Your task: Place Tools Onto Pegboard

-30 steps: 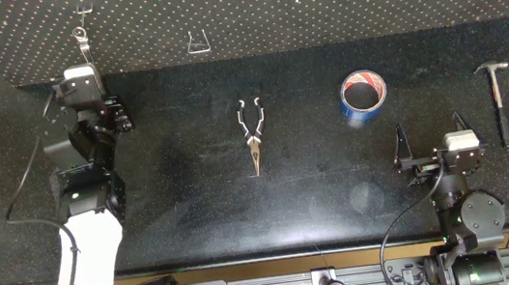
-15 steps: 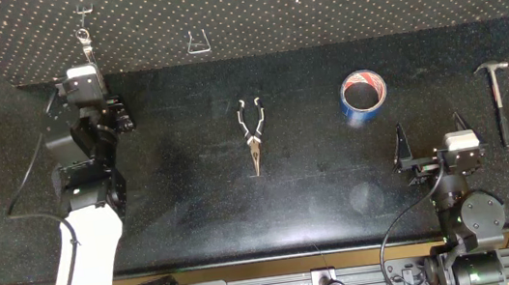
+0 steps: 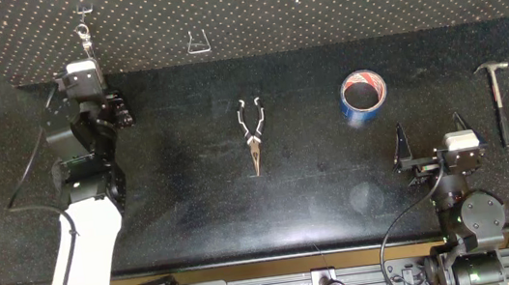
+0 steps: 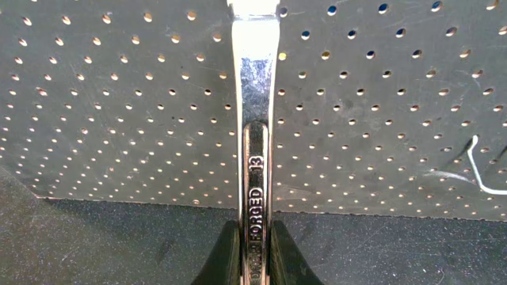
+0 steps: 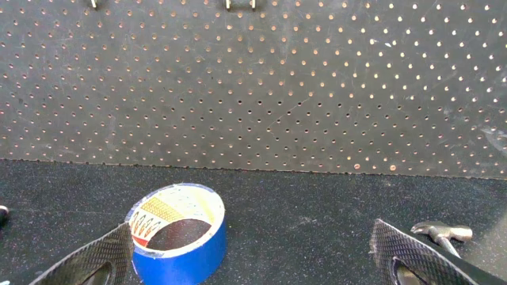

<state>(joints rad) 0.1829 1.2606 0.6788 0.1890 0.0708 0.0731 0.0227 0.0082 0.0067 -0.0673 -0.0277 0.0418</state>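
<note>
Start from the pegboard, upright along the far edge of the black worktop and carrying a few bare hooks in its upper rows. Leave the right gripper parked near its own base, fingers spread wide around nothing. Work with the left gripper, raised at the board's left end and pinched tight on its load.

Ignore for this step the hammer lying at the worktop's right end, the blue tape roll resting to its left, and the pliers lying near the middle, all well apart from the left gripper.

Now the load itself: the wrench, gripped by the shank and held upright just before the dotted face. Aim its top end at the small hook near the board's upper left. Hard to judge that end's seat on the hook, cut off at the wrist view's edge and tiny from above; probably just beneath it.

Hold the shank plumb and square to the board, checking against the rows of holes on either side. Lift a little, press in toward the board, then lower to let the hook take the weight. Loosen the fingers only after sensing a free hang. Open slowly and back straight away without brushing the shank. Watch for a swing, or a slip off the hook's tip toward the worktop below.
</note>
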